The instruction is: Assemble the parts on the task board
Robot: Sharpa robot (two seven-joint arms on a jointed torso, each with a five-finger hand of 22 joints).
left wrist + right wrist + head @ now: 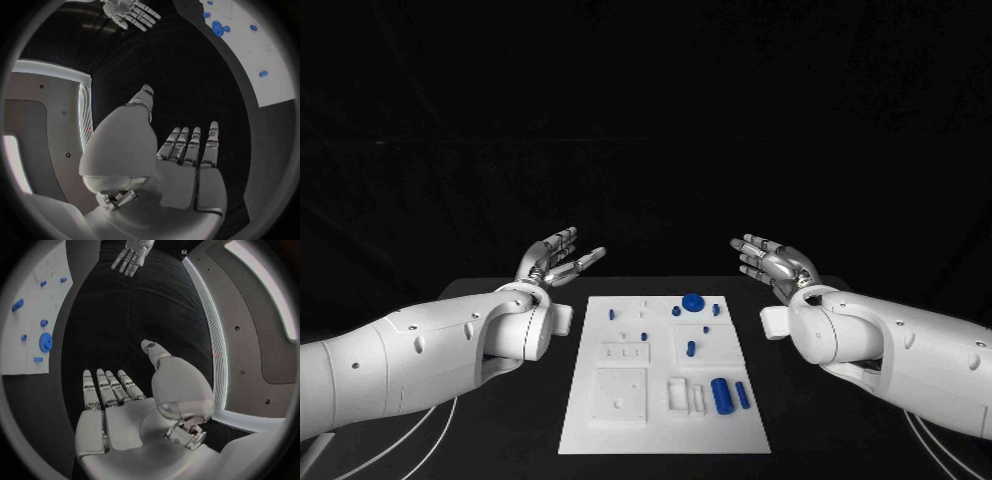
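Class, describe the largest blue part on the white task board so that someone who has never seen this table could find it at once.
Start at the white task board lying in the middle of the black table, between the robot's two arms. Look at its near right corner, where a blue cylinder lies on its side. It is longer and thicker than the slim blue pin beside it, and unlike the round blue gear at the far edge.

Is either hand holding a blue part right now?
No. Left hand and right hand hover open and empty beside the task board.
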